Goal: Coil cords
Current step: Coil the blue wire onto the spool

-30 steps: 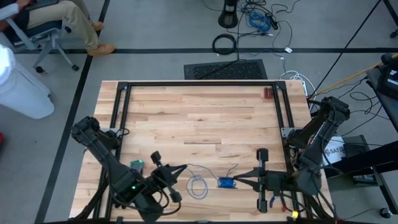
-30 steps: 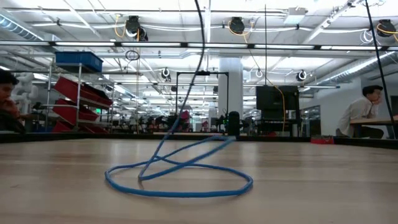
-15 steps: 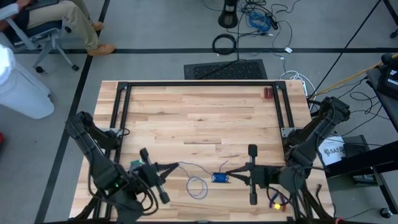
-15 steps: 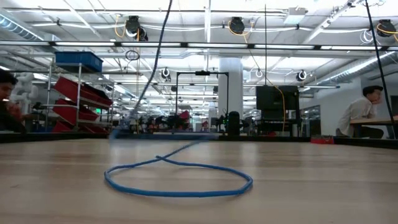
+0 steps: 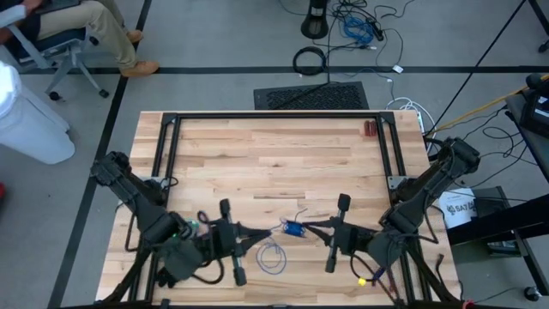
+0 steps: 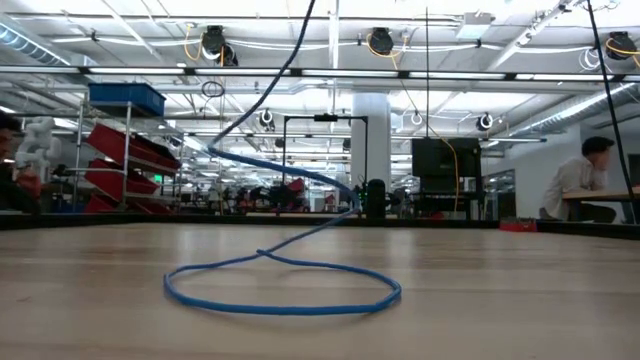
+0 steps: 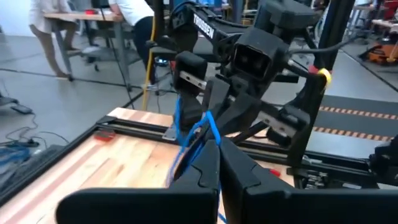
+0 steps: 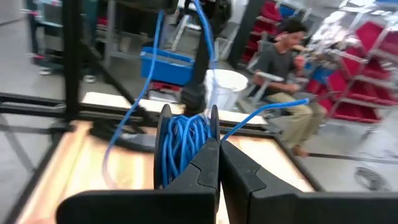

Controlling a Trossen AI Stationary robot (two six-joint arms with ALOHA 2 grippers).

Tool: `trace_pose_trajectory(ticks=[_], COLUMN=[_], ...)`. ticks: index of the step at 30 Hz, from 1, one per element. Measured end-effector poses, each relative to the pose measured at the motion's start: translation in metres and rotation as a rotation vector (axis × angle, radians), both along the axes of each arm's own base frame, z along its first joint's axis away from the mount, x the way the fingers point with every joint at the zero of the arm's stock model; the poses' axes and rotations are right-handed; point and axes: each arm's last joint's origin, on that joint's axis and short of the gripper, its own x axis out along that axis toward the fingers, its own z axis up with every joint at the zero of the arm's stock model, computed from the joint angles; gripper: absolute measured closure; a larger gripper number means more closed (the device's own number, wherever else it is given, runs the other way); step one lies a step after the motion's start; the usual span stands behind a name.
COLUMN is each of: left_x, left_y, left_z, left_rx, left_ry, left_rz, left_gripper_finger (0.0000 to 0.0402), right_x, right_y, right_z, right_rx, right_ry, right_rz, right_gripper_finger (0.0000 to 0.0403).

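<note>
Thin blue cord point(image 5: 274, 256) lies partly looped on the wooden table point(image 5: 274, 163) (bundle lifted), pinched by closed left gripper point(image 5: 257, 234) and right gripper point(image 5: 306, 228).

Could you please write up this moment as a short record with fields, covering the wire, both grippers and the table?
wire: thin blue cord, one loop lying flat on the table, the rest lifted off it
bundle: blue wound coil held up near the table's front middle
left gripper: shut on the cord's lifted strand, just left of the coil
right gripper: shut on the coil, just right of it
table: wooden top, black frame along its edges
red item: small, at the far right corner
background: people seated in the room beyond the table
</note>
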Motion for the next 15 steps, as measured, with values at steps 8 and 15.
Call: trace_pose_trajectory(ticks=[8, 15], left_x=[0.027, 0.053], left_y=[0.007, -0.001], left_z=[-0.011, -0.038], left_rx=[-0.037, -0.026], left_ry=[0.009, 0.034], left_rz=[-0.081, -0.078], left_gripper_finger=[0.0401, 0.0401], right_x=[0.017, 0.020], right_y=[0.001, 0.001], right_z=[-0.007, -0.006], right_rx=[-0.049, -0.032], right_ry=[-0.046, -0.067], right_rz=[-0.152, -0.164], right_gripper_finger=[0.0403, 0.0403])
